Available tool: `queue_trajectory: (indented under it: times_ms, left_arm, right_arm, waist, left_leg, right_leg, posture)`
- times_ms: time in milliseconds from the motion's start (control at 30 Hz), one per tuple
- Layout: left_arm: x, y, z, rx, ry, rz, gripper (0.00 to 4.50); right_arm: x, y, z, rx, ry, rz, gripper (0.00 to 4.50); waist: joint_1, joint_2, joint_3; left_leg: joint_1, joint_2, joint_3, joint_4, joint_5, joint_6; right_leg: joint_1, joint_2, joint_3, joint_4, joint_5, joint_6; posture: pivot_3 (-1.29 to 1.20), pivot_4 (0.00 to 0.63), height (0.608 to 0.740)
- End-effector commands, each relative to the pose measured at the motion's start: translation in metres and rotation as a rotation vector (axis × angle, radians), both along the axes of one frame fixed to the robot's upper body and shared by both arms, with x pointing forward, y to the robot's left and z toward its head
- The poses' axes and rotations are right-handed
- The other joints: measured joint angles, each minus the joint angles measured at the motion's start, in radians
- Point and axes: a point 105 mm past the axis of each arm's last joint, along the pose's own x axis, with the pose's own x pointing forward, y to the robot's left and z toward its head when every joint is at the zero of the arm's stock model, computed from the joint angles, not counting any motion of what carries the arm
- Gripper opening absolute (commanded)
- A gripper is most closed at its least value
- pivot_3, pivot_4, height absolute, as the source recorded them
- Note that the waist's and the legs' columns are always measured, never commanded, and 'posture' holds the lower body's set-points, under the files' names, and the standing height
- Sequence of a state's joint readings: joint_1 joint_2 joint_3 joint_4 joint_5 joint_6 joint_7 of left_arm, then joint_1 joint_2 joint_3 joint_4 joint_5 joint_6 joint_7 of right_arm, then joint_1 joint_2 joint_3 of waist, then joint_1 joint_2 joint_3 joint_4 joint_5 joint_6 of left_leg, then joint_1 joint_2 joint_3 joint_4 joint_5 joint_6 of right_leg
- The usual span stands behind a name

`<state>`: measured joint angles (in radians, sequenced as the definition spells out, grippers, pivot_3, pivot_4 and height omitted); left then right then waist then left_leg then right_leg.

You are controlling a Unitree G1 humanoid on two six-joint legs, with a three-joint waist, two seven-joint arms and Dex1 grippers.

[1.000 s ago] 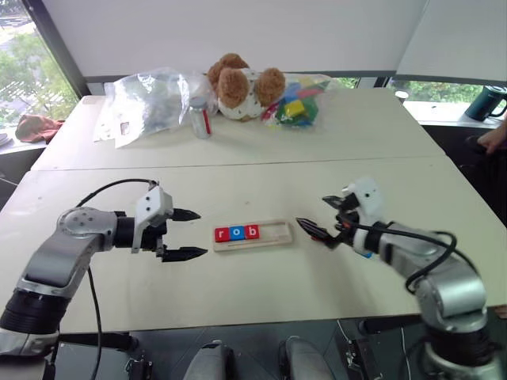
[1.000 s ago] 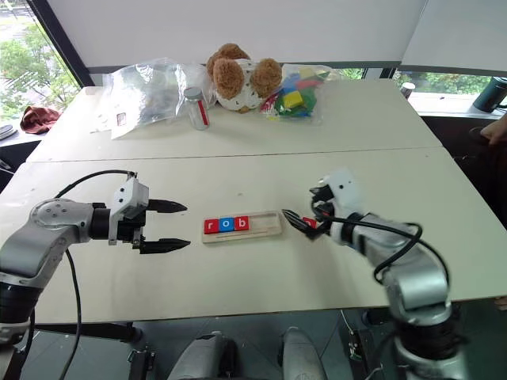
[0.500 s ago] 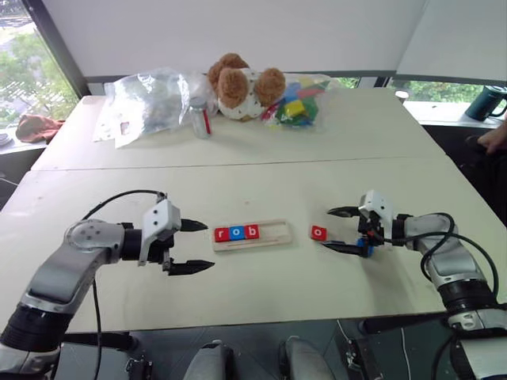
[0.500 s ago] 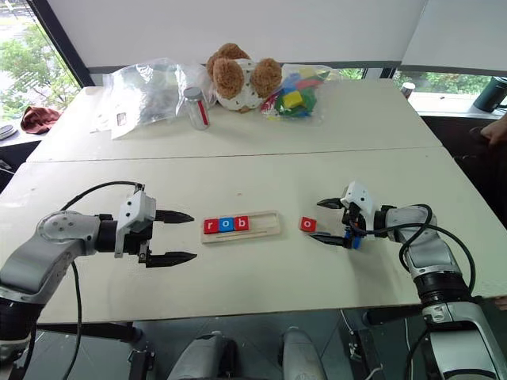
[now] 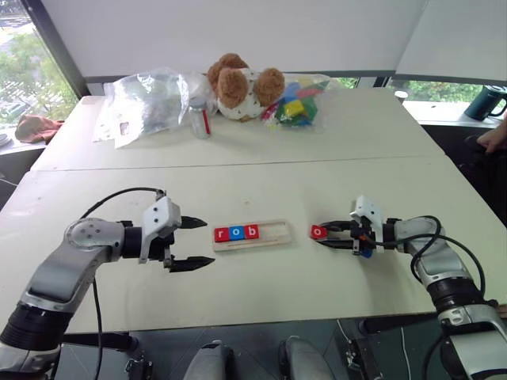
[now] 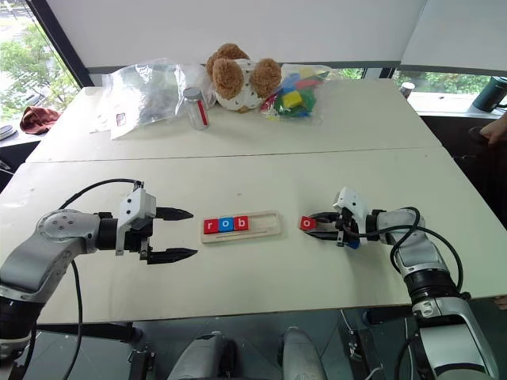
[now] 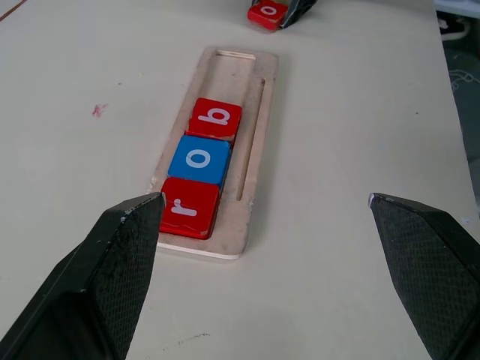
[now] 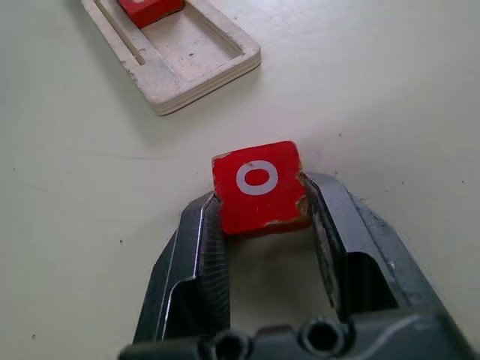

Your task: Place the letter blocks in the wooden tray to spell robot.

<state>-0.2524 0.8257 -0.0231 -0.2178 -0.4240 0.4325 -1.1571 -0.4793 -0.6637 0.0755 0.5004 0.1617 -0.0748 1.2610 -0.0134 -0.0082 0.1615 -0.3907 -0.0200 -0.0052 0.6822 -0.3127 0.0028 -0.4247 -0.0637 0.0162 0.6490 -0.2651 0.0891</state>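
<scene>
You've got r, o, b seated in the tray [image 5: 252,234]. The right gripper [image 8: 259,217] pinches the red o [image 8: 259,182] at the tray's 3 o'clock. The left gripper [image 5: 188,244] gapes wide at 9. O and t remain.

Wooden tray [image 5: 252,235] holds red r, blue o, red b; red "o" block [image 8: 259,186] lies just beside it.

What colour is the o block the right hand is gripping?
Red with a white o, clearest in the right wrist view.
</scene>
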Motion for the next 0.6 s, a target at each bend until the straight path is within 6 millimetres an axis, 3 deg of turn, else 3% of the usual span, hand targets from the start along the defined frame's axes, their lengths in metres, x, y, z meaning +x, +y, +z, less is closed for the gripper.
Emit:
queue_trajectory:
  times_ms: [33,167,267,400,600]
  left_arm:
    - [0.004,0.006,0.01,0.007,-0.039,0.014,4.5]
    - [0.008,0.017,0.008,0.028,-0.041,0.043,4.5]
    - [0.01,0.018,0.009,0.027,-0.045,0.054,4.5]
    - [0.011,0.021,0.005,0.033,-0.045,0.068,4.5]
    - [0.009,0.022,0.001,0.032,-0.043,0.088,4.5]
  right_arm:
    - [0.005,0.007,0.015,0.021,-0.04,0.018,1.11]
    - [0.01,0.036,0.046,0.057,-0.076,0.105,1.11]
    - [0.01,0.065,0.056,0.044,-0.06,0.203,1.11]
    - [0.015,0.091,0.048,-0.021,-0.044,0.273,1.11]
    - [0.018,0.105,0.038,-0.05,-0.028,0.342,1.11]
  waist:
    - [0.0,0.0,0.0]
    - [-0.007,0.001,0.0]
    - [-0.006,0.001,0.001]
    - [0.001,0.001,0.0]
    - [0.0,0.001,0.0]
  left_leg:
    - [0.0,0.0,0.0,0.0,0.0,0.0]
    - [0.0,0.0,0.0,0.0,0.0,0.0]
    - [0.0,0.0,0.0,0.0,0.0,-0.001]
    - [0.0,0.0,0.0,-0.001,0.0,-0.001]
    - [-0.002,-0.002,0.0,0.0,0.0,-0.001]
  right_leg:
    - [0.0,0.0,0.0,0.0,0.0,0.0]
    - [-0.001,0.0,0.0,0.0,0.0,0.0]
    - [-0.002,0.0,0.0,0.002,0.0,0.0]
    - [-0.002,0.0,0.0,0.001,0.0,0.0]
    - [-0.002,-0.002,0.0,0.0,0.0,0.0]
  posture:
    - [0.0,0.15,0.74]
    - [0.0,0.15,0.74]
    - [0.0,0.15,0.74]
    - [0.0,0.15,0.74]
    - [0.0,0.15,0.74]
